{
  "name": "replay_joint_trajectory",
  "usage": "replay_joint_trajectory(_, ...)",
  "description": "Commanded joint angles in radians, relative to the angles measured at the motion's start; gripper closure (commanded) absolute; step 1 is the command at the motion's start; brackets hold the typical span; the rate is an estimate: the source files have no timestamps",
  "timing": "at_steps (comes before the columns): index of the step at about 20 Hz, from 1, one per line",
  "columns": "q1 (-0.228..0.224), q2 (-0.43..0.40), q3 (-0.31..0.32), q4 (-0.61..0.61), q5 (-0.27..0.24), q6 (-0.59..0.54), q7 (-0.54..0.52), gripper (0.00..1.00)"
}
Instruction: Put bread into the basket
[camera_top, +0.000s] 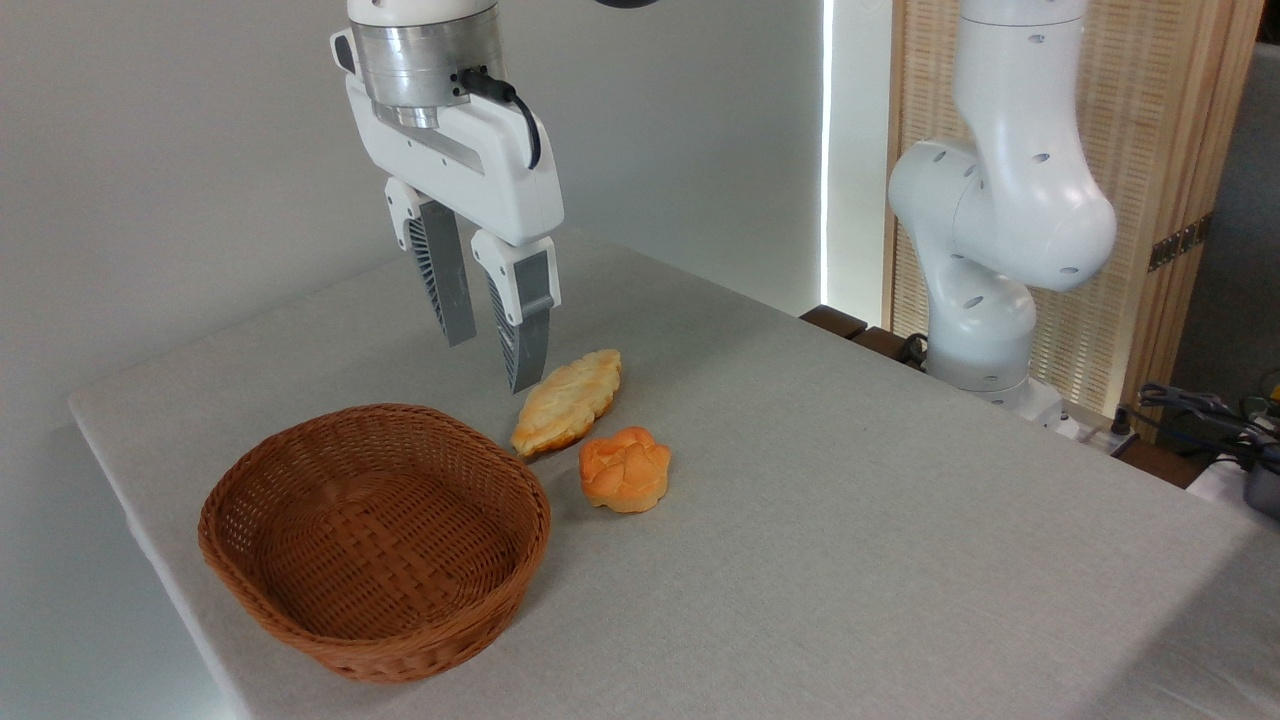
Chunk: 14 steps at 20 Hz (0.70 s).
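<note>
The claw (492, 362) hangs with fingers apart and empty above the desk (850, 520); the bread (625, 470) lies lower right, beside the basket (375, 540).

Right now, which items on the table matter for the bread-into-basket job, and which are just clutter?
Job:
small round orange-golden knotted bun
shallow reddish-brown woven wicker basket, empty
claw, open, holding nothing

Lying about:
long pale golden flaky pastry, beside the bun

Robot lab, arm base (985, 330) beside cloth-covered table (850, 520), loose cables (1200, 410)
</note>
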Motion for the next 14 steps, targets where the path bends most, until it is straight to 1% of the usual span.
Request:
replay_joint_trajectory(1, -0.004, 0.007, 0.014, 0.022, 0.004, -0.002, 0.015, 0.00)
replay_joint_trajectory(2, -0.003, 0.002, 0.016, 0.025, -0.004, -0.002, 0.014, 0.00)
replay_joint_trajectory(11, -0.001, -0.010, 0.016, 0.025, -0.004, -0.022, 0.015, 0.00)
replay_joint_trajectory(14, 0.000, -0.010, 0.018, 0.029, -0.013, -0.018, 0.017, 0.00)
